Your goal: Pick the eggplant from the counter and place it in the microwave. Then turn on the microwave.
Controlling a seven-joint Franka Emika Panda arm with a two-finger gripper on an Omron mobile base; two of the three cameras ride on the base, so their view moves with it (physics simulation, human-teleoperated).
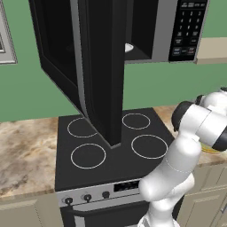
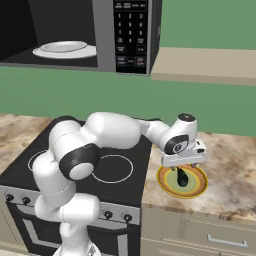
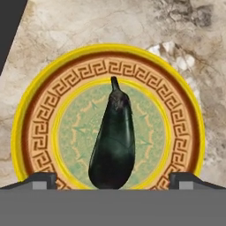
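Note:
The eggplant [image 3: 113,141], dark purple-black, lies on a yellow-rimmed plate [image 3: 39,114] on the marbled counter [image 3: 79,26]. In the hand view it points stem-up between my two fingertips [image 3: 42,180], which stand wide apart on either side of its thick end. My gripper [image 2: 182,167] hangs open just above the eggplant [image 2: 181,178], apart from it. The microwave [image 2: 131,32] is mounted high over the stove, and its door [image 1: 99,66] is swung wide open. A white dish [image 2: 65,49] sits inside it.
The black four-ring stove [image 1: 111,150] lies left of the plate [image 2: 197,189], with knobs along its front. A beige shelf [image 2: 205,65] juts out to the right of the microwave. The open door hangs low over the stove's middle. Counter [image 1: 26,150] extends to the stove's left.

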